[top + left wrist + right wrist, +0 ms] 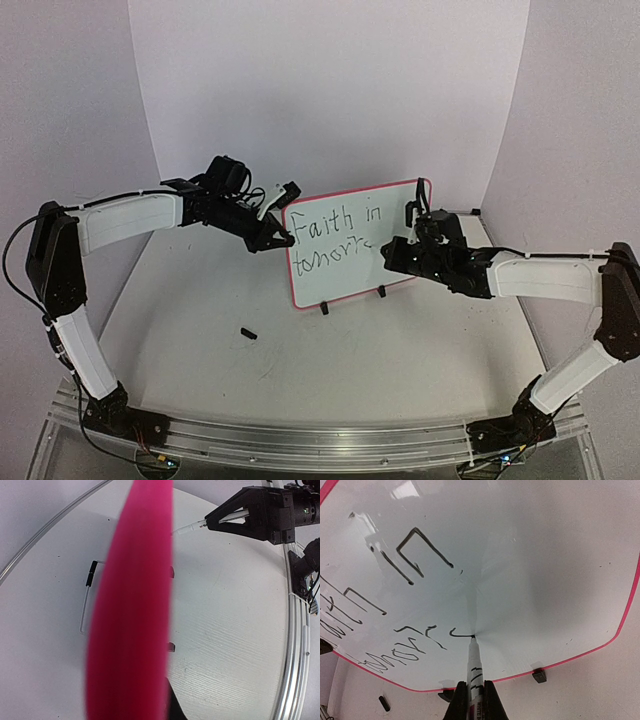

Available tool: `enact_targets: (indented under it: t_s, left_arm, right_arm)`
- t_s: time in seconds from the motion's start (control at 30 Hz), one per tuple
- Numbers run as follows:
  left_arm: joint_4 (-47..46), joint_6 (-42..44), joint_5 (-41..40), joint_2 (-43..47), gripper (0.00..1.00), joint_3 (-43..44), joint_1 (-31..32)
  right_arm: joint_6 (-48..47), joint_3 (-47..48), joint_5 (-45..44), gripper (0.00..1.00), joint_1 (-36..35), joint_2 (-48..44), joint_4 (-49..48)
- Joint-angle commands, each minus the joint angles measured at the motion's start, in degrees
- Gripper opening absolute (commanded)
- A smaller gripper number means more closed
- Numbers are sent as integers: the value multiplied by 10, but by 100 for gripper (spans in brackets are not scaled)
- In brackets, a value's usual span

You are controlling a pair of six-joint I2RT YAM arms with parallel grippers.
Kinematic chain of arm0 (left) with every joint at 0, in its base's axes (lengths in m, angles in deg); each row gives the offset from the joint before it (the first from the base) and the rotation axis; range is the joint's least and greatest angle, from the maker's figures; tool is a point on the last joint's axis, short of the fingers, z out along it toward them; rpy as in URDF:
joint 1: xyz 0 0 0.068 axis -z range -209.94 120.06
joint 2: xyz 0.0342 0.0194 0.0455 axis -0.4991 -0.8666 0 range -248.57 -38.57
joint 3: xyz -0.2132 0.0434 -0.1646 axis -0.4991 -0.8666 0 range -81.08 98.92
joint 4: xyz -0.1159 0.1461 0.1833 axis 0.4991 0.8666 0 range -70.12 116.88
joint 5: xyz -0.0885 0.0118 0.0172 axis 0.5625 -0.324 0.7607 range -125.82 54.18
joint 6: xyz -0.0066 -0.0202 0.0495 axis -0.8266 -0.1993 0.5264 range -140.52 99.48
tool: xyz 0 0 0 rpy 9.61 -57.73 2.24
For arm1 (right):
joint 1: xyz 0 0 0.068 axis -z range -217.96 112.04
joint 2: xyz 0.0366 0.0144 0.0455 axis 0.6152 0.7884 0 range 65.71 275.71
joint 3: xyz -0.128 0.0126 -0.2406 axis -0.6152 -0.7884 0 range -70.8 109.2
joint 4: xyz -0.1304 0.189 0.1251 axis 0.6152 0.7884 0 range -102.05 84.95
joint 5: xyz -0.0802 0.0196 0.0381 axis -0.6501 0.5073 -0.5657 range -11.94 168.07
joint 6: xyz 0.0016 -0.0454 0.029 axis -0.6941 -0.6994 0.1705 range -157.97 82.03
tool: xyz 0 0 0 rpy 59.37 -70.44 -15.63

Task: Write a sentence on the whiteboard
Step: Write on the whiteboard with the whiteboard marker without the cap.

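The whiteboard (352, 270) stands on the table on two black feet, its red-pink frame (580, 657) showing below the writing. The sentence (335, 232) reads "Faith in" and part of a second line. My left gripper (283, 238) is shut on the board's left edge, and that edge fills the left wrist view as a blurred pink band (132, 610). My right gripper (474, 700) is shut on a white marker (473, 665). Its tip touches the board at the end of a fresh short stroke (461, 635). The same gripper (397, 252) sits in front of the board's right half.
A small black marker cap (248, 333) lies on the table in front of the board, left of centre. A metal rail (300, 440) runs along the near edge between the arm bases. White walls enclose the back and sides.
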Motion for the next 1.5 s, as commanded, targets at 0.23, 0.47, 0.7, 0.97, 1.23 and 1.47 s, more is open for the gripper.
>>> enact_targets:
  t_s: [0.23,0.47,0.7,0.97,1.23,1.47]
  left_arm:
    - [49,30,-49,-8,0,-3,4]
    - [49,30,-49,-8,0,-3,4]
    - [49,30,-49,-8,0,-3,4]
    - [49,30,-49,-9,0,-3,4]
    - [50,30,-49,-10,0,-3,4]
    - [50,30,-48,-12,0,-3,4]
  right_arm:
    - [-11,20,11,0,1,-19,-24]
    - [-16,16,19,0,1,-26,-37]
    - [-16,13,14,0,1,-31,-40]
    - [-15,12,20,0,1,-29,-41]
    - [-16,-4,20,0,1,-60,-25]
    - [-14,-7,11,0,1,-59,-21]
